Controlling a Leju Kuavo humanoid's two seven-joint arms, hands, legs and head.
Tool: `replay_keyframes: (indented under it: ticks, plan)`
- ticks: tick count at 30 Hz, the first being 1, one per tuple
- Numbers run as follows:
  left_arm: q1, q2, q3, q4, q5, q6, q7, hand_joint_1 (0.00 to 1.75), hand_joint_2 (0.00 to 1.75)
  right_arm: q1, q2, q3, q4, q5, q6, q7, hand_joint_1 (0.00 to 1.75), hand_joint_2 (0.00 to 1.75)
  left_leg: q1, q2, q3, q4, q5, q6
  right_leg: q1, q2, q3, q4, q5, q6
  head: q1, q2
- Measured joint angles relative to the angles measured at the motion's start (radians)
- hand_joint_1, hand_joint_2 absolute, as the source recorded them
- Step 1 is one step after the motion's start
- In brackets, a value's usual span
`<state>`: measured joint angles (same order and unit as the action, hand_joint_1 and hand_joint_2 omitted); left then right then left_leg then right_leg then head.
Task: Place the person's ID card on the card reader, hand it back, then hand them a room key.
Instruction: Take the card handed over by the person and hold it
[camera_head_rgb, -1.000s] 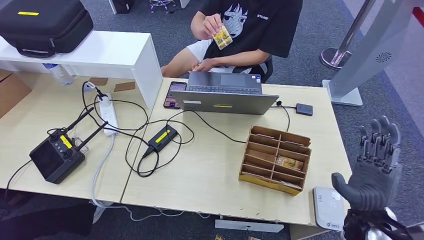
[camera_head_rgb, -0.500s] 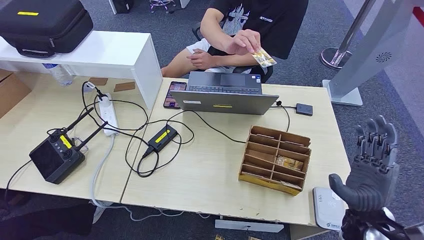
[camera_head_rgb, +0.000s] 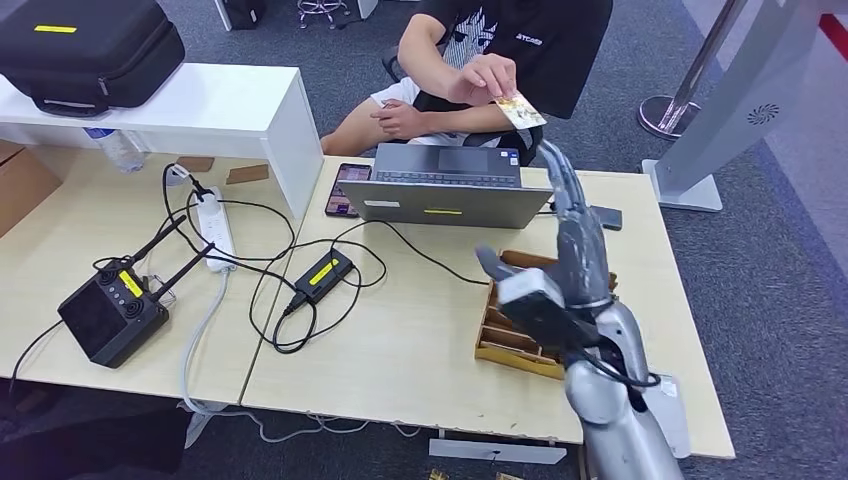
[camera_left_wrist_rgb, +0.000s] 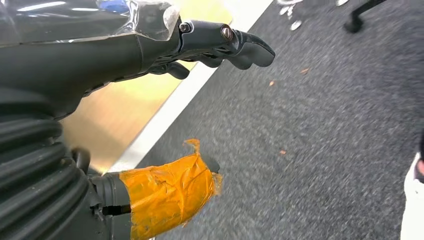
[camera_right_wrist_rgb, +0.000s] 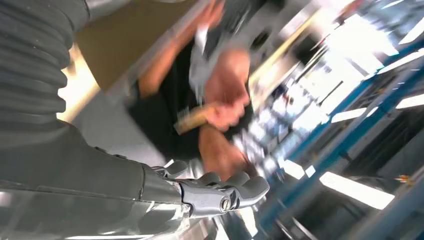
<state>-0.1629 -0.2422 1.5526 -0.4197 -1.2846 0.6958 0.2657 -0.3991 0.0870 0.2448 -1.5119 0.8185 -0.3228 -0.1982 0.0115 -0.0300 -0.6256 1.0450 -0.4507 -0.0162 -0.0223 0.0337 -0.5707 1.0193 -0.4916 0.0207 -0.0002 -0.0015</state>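
A person seated behind the table holds the ID card (camera_head_rgb: 520, 108) out over the laptop. My right hand (camera_head_rgb: 560, 262) is raised above the wooden organizer (camera_head_rgb: 497, 335), fingers straight and pointing toward the card, thumb apart, nothing in it; a gap remains between fingertips and card. The right wrist view is blurred: my right hand (camera_right_wrist_rgb: 220, 194) is below the card (camera_right_wrist_rgb: 192, 117) in the person's fingers. The white card reader (camera_head_rgb: 676, 412) lies at the table's front right corner, partly behind my arm. My left hand (camera_left_wrist_rgb: 220, 42) hangs over grey carpet, holding nothing.
A grey laptop (camera_head_rgb: 445, 187) stands between me and the person, with a phone (camera_head_rgb: 340, 190) beside it. Cables, a power adapter (camera_head_rgb: 322, 272) and a black device (camera_head_rgb: 108, 315) cover the left half. A white shelf (camera_head_rgb: 230, 105) carries a black case (camera_head_rgb: 90, 45).
My right hand has swung up and to the left from the table's right edge to above the organizer, toward the person. The person has brought the card forward over the laptop.
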Motion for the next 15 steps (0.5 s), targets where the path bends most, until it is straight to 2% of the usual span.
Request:
replay_keyframes:
  ticks: [3, 4, 6, 8, 11, 15]
  plan:
    - [-0.006, 0.004, 0.0, 0.016, -0.057, 0.0, -0.009, 0.0, 1.75, -0.237, -0.018, 0.151, 0.248, 0.374, -0.133, 0.258, 0.0, 1.75, 0.0, -0.001, 0.0, 0.0, 0.003, 0.0, 0.0, -0.001, 0.0, 0.0, 0.002, 0.0, 0.0, 0.0]
    - [-0.009, 0.004, 0.0, 0.021, -0.069, 0.0, -0.009, 0.0, 1.75, -0.306, -0.021, 0.183, 0.344, 0.453, -0.172, 0.307, 0.0, 1.75, 0.0, -0.003, 0.0, 0.0, 0.004, 0.001, 0.0, -0.003, 0.0, 0.0, 0.003, 0.0, 0.0, 0.0]
    - [-0.012, 0.005, 0.0, 0.026, -0.081, 0.0, -0.008, 0.0, 1.75, -0.407, -0.022, 0.224, 0.508, 0.496, -0.243, 0.324, 0.0, 1.75, 0.001, -0.006, -0.001, 0.0, 0.005, 0.001, 0.0, -0.006, 0.001, -0.001, 0.003, 0.001, 0.0, 0.0]
    - [-0.012, 0.006, 0.0, 0.028, -0.087, 0.0, -0.006, 0.0, 1.75, -0.469, -0.023, 0.249, 0.623, 0.478, -0.275, 0.309, 0.0, 1.75, 0.0, -0.007, -0.001, 0.0, 0.005, 0.001, 0.0, -0.006, 0.001, -0.001, 0.004, 0.001, 0.0, 0.0]
    - [-0.013, 0.008, 0.0, 0.032, -0.093, 0.0, -0.006, 0.0, 1.75, -0.515, -0.023, 0.271, 0.734, 0.467, -0.288, 0.304, 0.0, 1.75, 0.0, -0.006, -0.002, 0.001, 0.005, 0.002, 0.0, -0.006, 0.001, -0.002, 0.004, 0.002, 0.0, 0.0]
    - [-0.014, 0.01, 0.0, 0.036, -0.097, 0.0, -0.006, 0.0, 1.75, -0.538, -0.023, 0.286, 0.807, 0.467, -0.289, 0.308, 0.0, 1.75, 0.0, -0.006, -0.002, 0.001, 0.005, 0.002, 0.0, -0.006, 0.0, -0.002, 0.004, 0.002, 0.0, 0.0]
